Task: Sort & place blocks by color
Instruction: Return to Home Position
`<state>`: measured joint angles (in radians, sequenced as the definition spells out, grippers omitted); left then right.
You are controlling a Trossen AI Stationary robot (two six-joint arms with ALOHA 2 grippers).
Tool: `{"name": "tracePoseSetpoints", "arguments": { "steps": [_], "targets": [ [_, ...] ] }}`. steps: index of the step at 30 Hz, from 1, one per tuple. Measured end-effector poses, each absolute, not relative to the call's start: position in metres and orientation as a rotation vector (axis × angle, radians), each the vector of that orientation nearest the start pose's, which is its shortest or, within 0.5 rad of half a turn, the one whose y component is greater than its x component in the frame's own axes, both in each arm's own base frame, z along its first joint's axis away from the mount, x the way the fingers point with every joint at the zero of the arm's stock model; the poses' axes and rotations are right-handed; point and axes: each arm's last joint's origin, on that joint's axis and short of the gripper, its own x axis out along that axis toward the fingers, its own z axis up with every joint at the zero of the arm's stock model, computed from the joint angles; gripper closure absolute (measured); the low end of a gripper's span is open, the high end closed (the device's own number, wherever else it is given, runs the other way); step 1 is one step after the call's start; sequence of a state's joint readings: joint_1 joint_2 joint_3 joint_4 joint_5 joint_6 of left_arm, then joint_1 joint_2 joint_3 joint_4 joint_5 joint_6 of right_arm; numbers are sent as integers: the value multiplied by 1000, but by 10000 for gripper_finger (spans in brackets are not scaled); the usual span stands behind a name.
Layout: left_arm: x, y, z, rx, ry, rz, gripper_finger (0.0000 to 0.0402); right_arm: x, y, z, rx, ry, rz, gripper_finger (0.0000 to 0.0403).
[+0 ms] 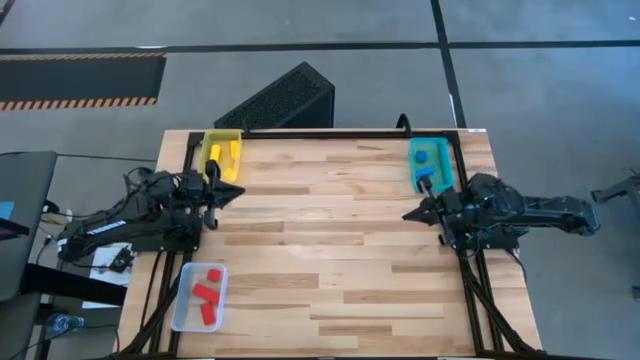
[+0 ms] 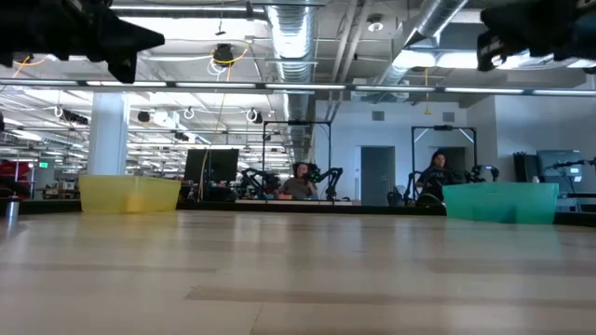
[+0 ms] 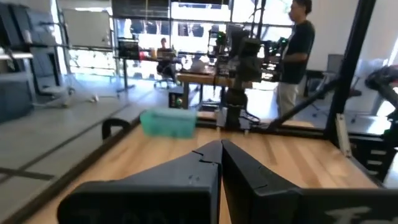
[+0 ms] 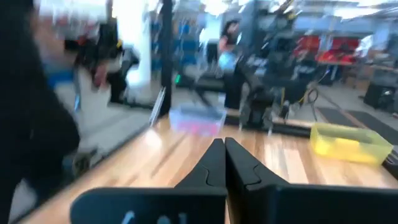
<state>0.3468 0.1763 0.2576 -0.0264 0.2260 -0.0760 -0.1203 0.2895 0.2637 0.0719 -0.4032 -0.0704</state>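
Note:
Yellow blocks [image 1: 228, 160] lie in the yellow tray [image 1: 209, 143] at the table's far left. Blue blocks [image 1: 424, 156] lie in the teal tray [image 1: 414, 170] at the far right. Red blocks [image 1: 207, 293] lie in the clear tray [image 1: 184, 310] at the near left. My left gripper [image 1: 240, 193] is shut and holds nothing, drawn back at the left edge beside the yellow tray, pointing level toward the right. My right gripper [image 1: 407, 214] is shut and holds nothing, at the right edge just near of the teal tray, pointing level toward the left.
A black ribbed box [image 1: 285, 100] lies on the floor beyond the far edge. A black frame rail [image 1: 340, 133] runs along the table's far edge. The wood of the table [image 1: 320, 240] lies bare between the two arms. People show in the room behind.

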Motion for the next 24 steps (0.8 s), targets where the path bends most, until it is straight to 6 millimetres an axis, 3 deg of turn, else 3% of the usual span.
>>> {"name": "tracePoseSetpoints", "arguments": {
  "steps": [7, 15, 21, 24],
  "targets": [
    [85, 20, 216, -67, -147, 132, 401, 106, -3, 205, 56, -174, 237, 397],
    [86, 19, 200, -68, -62, 103, 401, 100, -3, 200, 18, -150, 210, 389],
    [94, 19, 172, -163, -60, 3, 402, 102, -6, 189, -51, -197, 83, 385],
    [94, 19, 175, -161, -81, -3, 402, 102, -6, 186, 1, -193, 94, 389]
  ]
}}
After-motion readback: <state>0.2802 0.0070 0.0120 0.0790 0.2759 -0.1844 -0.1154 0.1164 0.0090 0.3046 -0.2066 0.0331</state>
